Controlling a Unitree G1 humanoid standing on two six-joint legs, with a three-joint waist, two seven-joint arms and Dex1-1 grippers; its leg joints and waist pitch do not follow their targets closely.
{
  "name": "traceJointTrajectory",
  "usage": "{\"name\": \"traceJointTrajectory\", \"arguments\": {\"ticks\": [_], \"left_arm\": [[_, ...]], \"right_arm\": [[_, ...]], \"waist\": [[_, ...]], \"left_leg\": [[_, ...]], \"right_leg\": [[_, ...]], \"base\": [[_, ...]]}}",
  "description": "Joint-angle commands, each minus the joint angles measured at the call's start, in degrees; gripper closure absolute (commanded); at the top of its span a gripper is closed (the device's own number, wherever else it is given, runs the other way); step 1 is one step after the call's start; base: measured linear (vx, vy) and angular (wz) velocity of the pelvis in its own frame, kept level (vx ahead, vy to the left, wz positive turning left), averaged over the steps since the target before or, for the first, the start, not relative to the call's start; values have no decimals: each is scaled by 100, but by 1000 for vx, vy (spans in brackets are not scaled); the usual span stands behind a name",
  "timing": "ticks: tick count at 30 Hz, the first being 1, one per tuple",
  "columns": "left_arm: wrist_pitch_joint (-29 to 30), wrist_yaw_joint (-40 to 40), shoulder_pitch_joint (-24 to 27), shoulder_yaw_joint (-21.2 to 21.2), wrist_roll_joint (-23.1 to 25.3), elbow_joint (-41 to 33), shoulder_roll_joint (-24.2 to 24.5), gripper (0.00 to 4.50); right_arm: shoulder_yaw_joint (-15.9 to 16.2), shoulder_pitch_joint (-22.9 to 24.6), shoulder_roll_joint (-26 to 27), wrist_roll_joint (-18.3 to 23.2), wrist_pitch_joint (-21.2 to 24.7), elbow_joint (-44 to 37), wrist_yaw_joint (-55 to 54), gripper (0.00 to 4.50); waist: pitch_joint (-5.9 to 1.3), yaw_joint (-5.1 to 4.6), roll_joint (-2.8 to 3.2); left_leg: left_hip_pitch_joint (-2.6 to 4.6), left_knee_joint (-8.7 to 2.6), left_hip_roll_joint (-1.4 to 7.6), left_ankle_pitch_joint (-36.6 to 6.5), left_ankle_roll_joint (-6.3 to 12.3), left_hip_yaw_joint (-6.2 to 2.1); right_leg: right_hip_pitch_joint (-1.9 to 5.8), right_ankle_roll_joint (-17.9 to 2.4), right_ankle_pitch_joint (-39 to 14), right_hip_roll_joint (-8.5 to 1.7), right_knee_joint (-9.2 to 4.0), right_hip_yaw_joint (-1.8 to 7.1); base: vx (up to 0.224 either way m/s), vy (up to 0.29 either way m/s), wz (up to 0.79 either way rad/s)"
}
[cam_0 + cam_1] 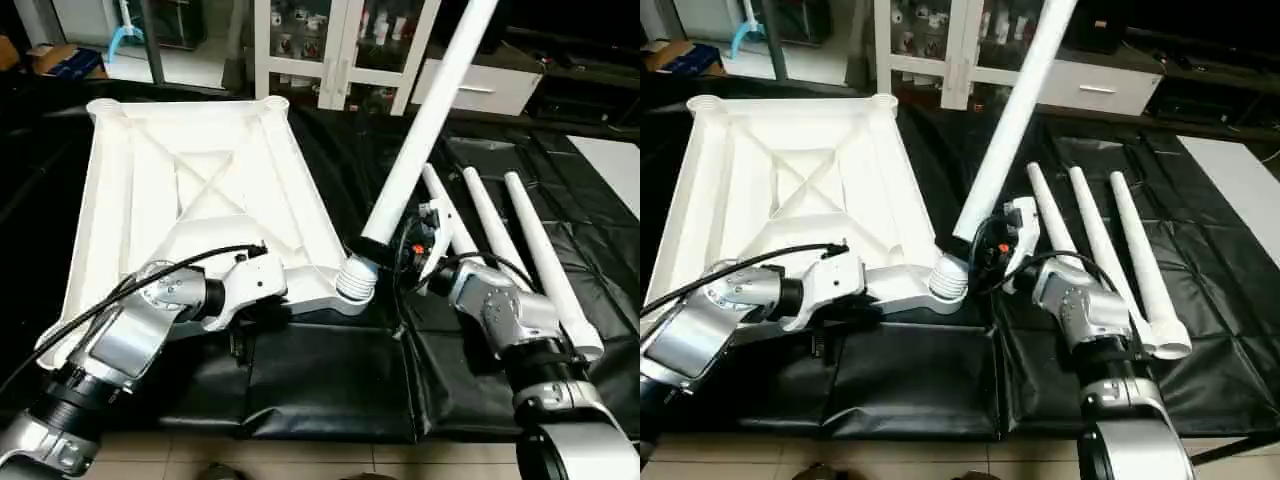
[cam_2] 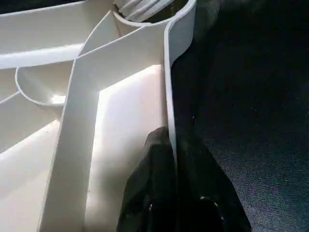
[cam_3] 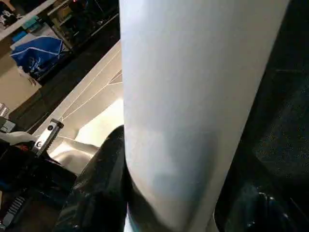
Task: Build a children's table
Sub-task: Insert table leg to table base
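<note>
Left eye view, nearest the bottom edge: my two silver forearms reach in over the black mat [image 1: 330, 385]. At lower left my left gripper [image 2: 174, 159] is clenched on the near rim of the table top [image 1: 200, 190]; my left wrist view shows one black finger [image 2: 145, 188] inside the thin white wall and the other outside it. At lower right of centre my right gripper [image 1: 405, 250] grasps the lower end of a white leg [image 1: 425, 120], and my right wrist view has the tube [image 3: 193, 96] running between my dark fingers [image 3: 104, 179]. That leg stands tilted, its base meeting the ribbed corner socket [image 1: 357, 280] at the top's near right corner, its shaft rising toward the upper right of the frame. The top lies underside up across the left half, X-ribs showing. Right of centre, three more legs [image 1: 500, 230] lie side by side on the mat. Along the upper edge stands a white cabinet [image 1: 340, 50].
</note>
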Motion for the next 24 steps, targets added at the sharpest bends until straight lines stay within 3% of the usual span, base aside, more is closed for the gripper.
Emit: {"name": "traceJointTrajectory", "arguments": {"ticks": [1,7,14,20,24], "left_arm": [[-32,-149,162,-262,-87,11,-91,450],[-7,-95,151,-239,-31,54,-106,450],[25,-88,145,-234,-28,55,-108,450],[21,-54,114,-224,4,98,-148,450],[34,-6,101,-202,17,107,-165,450]], "right_arm": [[92,-55,-100,-337,-498,109,-95,263],[292,162,-90,-566,-1094,-2,-22,263],[-41,533,-9,-410,-1246,96,-244,263],[-82,780,-40,-472,-1513,242,-426,263],[-77,1129,40,-574,-1881,46,-618,263]], "waist": [[-346,-18,29],[-330,-44,27],[-330,-49,33],[-337,-45,42],[-324,-30,43]], "left_leg": [[162,-400,195,-907,-23,-79],[162,-412,195,-1041,-38,-88],[174,-424,202,-1160,-34,-94],[190,-436,208,-1282,-81,-95],[212,-462,220,-1552,-158,-111]], "right_leg": [[188,-1171,-986,-432,-424,256],[175,-1096,-1192,-430,-454,261],[154,-1081,-1267,-421,-471,265],[146,-1091,-1281,-421,-486,259],[113,-968,-1615,-431,-528,263]], "base": [[0,0,0],[0,0,0],[0,0,0],[0,0,0],[0,0,0]]}}
